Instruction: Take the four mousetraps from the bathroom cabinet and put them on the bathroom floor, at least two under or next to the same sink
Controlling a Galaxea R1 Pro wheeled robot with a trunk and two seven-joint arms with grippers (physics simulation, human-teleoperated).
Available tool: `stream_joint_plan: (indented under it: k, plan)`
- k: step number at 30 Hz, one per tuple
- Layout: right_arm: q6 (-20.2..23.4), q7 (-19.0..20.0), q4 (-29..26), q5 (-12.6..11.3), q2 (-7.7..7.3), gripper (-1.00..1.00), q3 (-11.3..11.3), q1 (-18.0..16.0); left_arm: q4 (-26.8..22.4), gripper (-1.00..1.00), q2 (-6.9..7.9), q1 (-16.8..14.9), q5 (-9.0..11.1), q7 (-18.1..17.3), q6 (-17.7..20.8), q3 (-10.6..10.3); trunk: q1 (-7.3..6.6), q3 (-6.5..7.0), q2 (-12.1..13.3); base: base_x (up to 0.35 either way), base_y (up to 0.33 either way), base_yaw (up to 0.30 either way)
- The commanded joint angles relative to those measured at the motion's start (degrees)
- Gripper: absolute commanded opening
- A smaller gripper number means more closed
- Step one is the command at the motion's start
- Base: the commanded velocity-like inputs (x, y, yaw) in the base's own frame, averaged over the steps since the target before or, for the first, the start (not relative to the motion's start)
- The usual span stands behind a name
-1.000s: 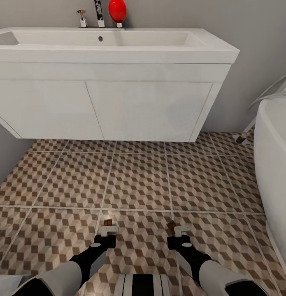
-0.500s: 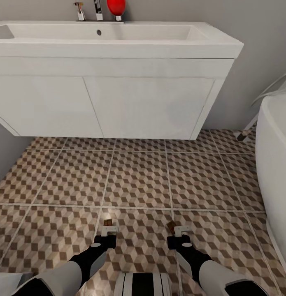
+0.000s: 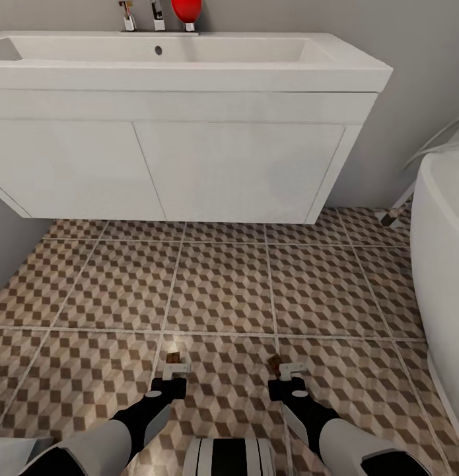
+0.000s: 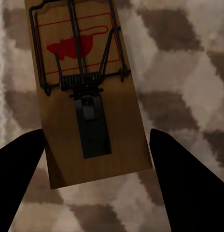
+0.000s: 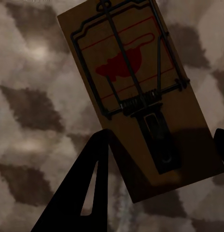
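Cube-patterned brown and cream bathroom floor tiles (image 3: 222, 291) stretch ahead of us to the white wall-hung sink unit (image 3: 189, 125). Each end effector, left (image 3: 177, 369) and right (image 3: 286, 370), grips a tan wooden mousetrap (image 4: 83, 92) (image 5: 136, 96), board pointing forward beyond the fingertips.

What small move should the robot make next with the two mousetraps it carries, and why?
Probably roll forward toward the white sink unit. The left gripper and right gripper each hold a mousetrap above the tiled floor, well short of the sink, and the traps must end up under or beside it.
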Motion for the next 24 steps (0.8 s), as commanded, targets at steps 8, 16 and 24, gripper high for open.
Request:
stream_joint_plan:
  k: [8, 16, 24]
  plan:
    - [-0.89, -0.25, 0.09, -0.29, 0.02, -1.0, 0.44, -0.03, 0.33, -1.0, -0.05, -0.02, -0.18, 1.2, -0.22, -0.84, -0.01, -0.03, -0.01, 0.0, 0.0, 0.0]
    - [-1.07, -0.3, 0.13, -0.39, 0.0, -1.0, 0.44, -0.03, 1.91, -1.0, 1.83, -0.02, -0.04, -5.21, 1.99, -1.01, -0.01, -0.03, -0.01, 0.0, 0.0, 0.0]
    - [-1.07, -0.31, 0.13, -0.46, 0.06, -1.0, 0.44, -0.03, 2.12, -1.0, 2.5, -0.02, -0.26, -6.33, 1.96, -0.99, -0.01, -0.03, -0.01, 0.0, 0.0, 0.0]
